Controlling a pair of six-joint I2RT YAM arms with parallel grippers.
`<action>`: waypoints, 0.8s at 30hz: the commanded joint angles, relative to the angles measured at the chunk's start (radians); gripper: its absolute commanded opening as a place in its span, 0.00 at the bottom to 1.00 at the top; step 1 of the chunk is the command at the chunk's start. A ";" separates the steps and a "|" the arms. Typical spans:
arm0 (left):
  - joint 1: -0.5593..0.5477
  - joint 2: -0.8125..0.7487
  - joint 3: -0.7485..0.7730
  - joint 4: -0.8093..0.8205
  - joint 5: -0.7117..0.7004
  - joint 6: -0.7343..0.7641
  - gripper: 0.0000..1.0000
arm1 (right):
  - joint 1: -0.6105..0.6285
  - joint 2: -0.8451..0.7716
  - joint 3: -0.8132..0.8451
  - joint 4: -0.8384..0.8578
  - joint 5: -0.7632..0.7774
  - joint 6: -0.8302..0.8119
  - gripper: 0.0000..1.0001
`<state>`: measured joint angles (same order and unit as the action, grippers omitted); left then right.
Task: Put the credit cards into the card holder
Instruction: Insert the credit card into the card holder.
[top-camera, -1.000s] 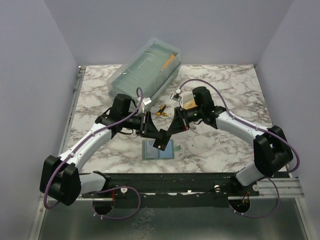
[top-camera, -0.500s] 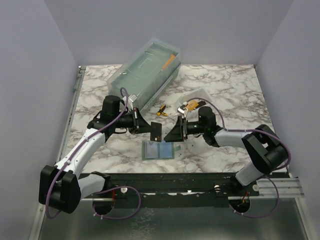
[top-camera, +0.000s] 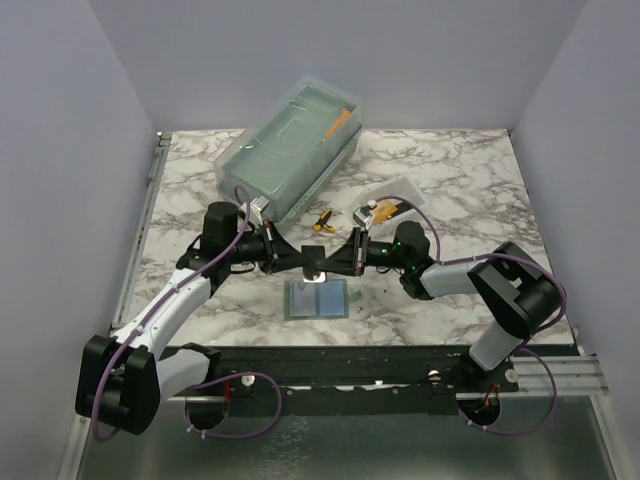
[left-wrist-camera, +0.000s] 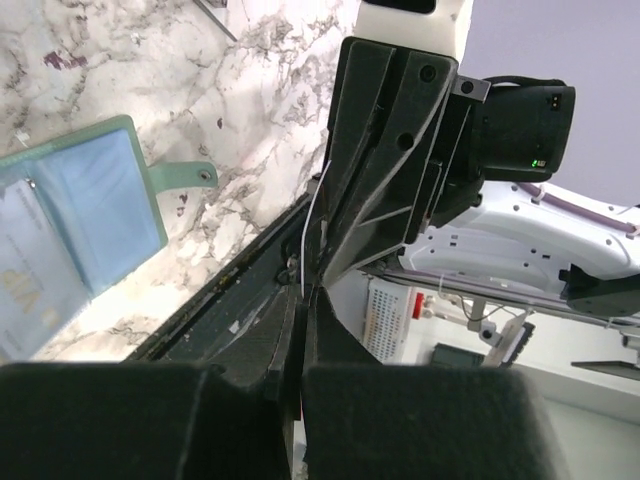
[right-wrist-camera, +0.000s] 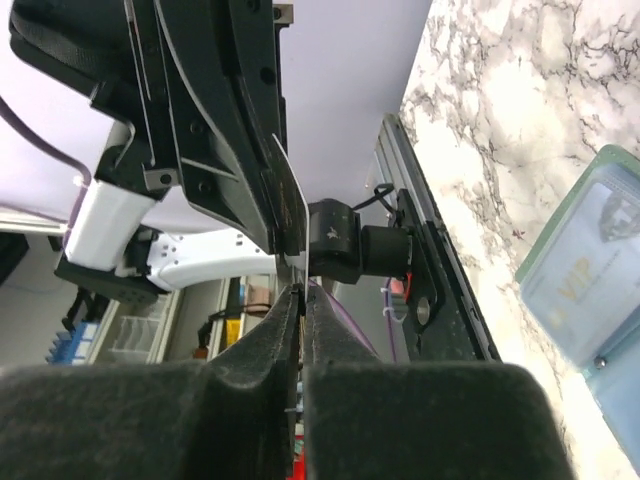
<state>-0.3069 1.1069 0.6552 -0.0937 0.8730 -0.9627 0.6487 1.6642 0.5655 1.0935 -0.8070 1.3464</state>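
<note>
A dark credit card (top-camera: 315, 263) hangs on edge just above the open grey-green card holder (top-camera: 317, 298). My left gripper (top-camera: 302, 260) is shut on its left end and my right gripper (top-camera: 334, 263) has closed on its right end, tip to tip. In the left wrist view the card's thin edge (left-wrist-camera: 303, 245) runs out of my left gripper (left-wrist-camera: 300, 300) toward the right gripper's fingers (left-wrist-camera: 380, 150), with the card holder (left-wrist-camera: 90, 210) flat at the left. From the right wrist, the card (right-wrist-camera: 288, 205) enters my right gripper (right-wrist-camera: 300, 292); the card holder (right-wrist-camera: 590, 265) lies at the right.
A large translucent lidded box (top-camera: 290, 140) stands at the back left. A small yellow-handled tool (top-camera: 322, 222) lies behind the grippers. A small white tray (top-camera: 392, 200) with something gold-yellow in it sits at the back right. The table's black front rail (top-camera: 380, 362) runs close below the holder.
The left gripper took the card from the right one. The right gripper let go, drew back, then returned and closed on the card's other end as both arms lowered toward the holder.
</note>
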 joint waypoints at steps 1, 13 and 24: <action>0.008 -0.033 -0.033 0.046 -0.026 -0.027 0.00 | 0.008 -0.025 -0.027 -0.001 0.082 -0.032 0.00; 0.008 0.008 0.050 -0.505 -0.517 0.185 0.82 | 0.000 -0.028 0.159 -0.891 -0.032 -0.691 0.00; -0.042 0.103 -0.052 -0.343 -0.553 0.137 0.68 | -0.001 0.085 0.194 -0.965 -0.131 -0.726 0.00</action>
<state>-0.3233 1.1954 0.6426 -0.5045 0.3717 -0.8124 0.6487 1.7123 0.7483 0.1936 -0.8715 0.6605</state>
